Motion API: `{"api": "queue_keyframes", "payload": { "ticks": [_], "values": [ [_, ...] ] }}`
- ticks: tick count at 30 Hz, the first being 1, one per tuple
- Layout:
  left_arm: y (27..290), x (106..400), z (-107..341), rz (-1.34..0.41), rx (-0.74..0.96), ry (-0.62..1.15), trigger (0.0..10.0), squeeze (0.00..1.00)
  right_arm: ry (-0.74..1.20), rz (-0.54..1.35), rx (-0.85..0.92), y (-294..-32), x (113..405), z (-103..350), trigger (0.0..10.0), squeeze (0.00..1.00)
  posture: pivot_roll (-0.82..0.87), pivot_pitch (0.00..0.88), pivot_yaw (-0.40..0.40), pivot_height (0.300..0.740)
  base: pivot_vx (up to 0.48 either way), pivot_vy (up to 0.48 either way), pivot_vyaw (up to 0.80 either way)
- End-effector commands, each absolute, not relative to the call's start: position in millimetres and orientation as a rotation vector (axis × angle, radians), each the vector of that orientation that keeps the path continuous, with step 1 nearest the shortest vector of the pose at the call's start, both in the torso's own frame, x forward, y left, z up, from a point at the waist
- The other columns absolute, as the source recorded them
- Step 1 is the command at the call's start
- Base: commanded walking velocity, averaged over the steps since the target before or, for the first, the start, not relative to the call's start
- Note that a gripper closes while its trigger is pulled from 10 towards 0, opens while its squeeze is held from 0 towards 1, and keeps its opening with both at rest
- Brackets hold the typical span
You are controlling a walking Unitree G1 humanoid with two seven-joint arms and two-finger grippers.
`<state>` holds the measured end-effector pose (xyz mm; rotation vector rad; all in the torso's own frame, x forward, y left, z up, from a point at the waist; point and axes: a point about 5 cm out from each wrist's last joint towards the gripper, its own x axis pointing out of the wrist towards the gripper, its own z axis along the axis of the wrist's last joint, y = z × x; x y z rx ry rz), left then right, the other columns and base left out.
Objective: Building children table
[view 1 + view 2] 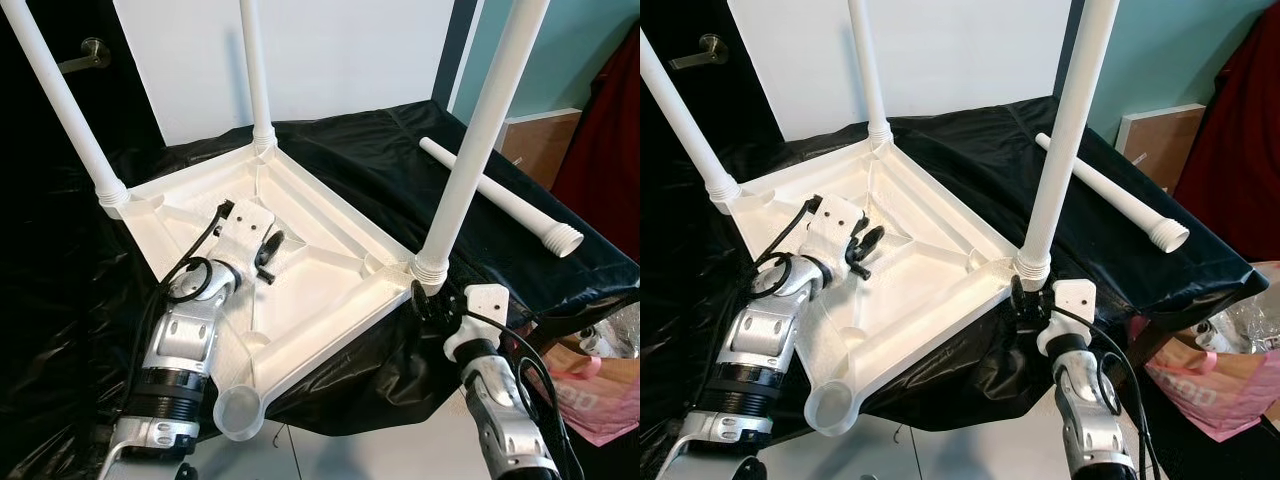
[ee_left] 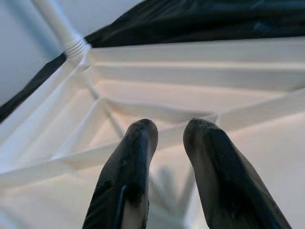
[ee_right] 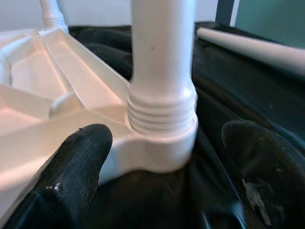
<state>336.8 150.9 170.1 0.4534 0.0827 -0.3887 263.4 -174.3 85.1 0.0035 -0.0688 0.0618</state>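
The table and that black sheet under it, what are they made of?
The upside-down table top and its legs look like white moulded plastic: smooth, slightly glossy, with ribs underneath and screw threads at each leg's base. The black sheet looks like thin plastic film, shiny and crinkled like a bin bag. The right claw sits open around one leg's base; the left claw hovers over the ribs.

Bright, even light; wrist views softly blurred.

Black plastic sheeting (image 1: 380,150) covers the bench. Far side: a white wall (image 1: 340,50), with a dark door carrying a metal lever handle (image 1: 88,55) at far left. Far right: a teal wall (image 1: 590,55) and a brown board (image 1: 540,140) leaning below it. A pink bag (image 1: 600,395) sits near right.
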Motion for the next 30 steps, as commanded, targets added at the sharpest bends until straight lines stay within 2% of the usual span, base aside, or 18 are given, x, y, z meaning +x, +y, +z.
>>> {"api": "queue_keyframes", "payload": {
  "ticks": [1, 13, 24, 29, 30],
  "values": [
    [159.7, 336.2, 159.6, -0.333, 0.522, 0.127, 10.0, 0.0, -0.059, 0.078, -0.001, -173.7, 260.4, 84.2, 10.0, 0.0, -0.08, 0.0, 0.018, 0.74, 0.0, 0.0, 0.0],
    [175.0, 327.4, 139.2, -0.345, 0.657, 0.244, 10.0, 0.0, -0.039, 0.066, -0.004, -179.2, 252.6, 80.1, 10.0, 0.0, -0.07, 0.0, 0.019, 0.74, 0.0, 0.0, 0.0],
    [167.6, 310.7, 120.4, -0.527, 0.808, 0.322, 10.0, 0.0, -0.021, 0.044, 0.027, -180.7, 245.2, 78.1, 10.0, 0.0, -0.07, 0.0, 0.018, 0.74, 0.0, 0.0, 0.0],
    [156.2, 301.4, 115.8, -0.64, 0.823, 0.332, 10.0, 0.0, -0.003, 0.029, 0.048, -181.8, 246.1, 75.3, 10.0, 0.0, -0.07, 0.0, 0.02, 0.74, 0.0, 0.0, 0.0],
    [150.1, 296.3, 114.5, -0.705, 0.831, 0.33, 10.0, 0.0, 0.0, 0.031, 0.051, -180.8, 247.8, 75.3, 10.0, 0.0, -0.07, 0.0, 0.023, 0.74, 0.0, 0.0, 0.0]
  ]
}}
